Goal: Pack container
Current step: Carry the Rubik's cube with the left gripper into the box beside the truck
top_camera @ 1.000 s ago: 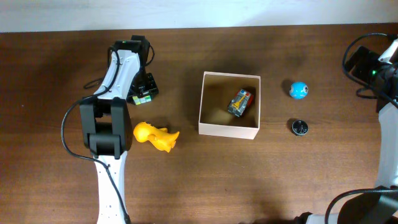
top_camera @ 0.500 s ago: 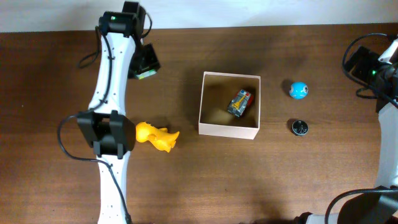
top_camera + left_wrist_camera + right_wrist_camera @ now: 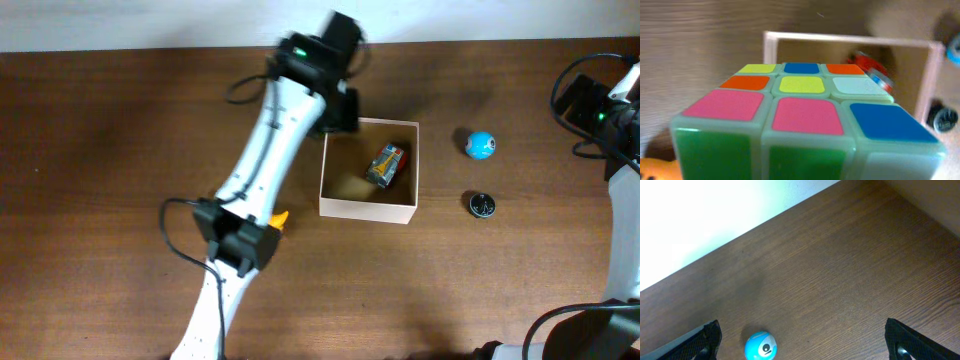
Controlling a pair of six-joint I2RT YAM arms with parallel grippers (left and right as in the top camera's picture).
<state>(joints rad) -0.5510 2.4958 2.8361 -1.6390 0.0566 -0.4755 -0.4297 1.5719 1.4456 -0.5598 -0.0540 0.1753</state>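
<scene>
Puzzle cube in left end effector

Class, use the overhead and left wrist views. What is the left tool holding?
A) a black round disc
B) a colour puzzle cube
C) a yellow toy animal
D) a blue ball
B: the puzzle cube, with pink, yellow, orange and blue stickers, fills the left wrist view, held in the left tool. The blue ball lies apart, right of the container.

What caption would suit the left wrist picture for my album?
A colourful puzzle cube held close to the camera, the open white container just ahead with a small toy inside.
</scene>
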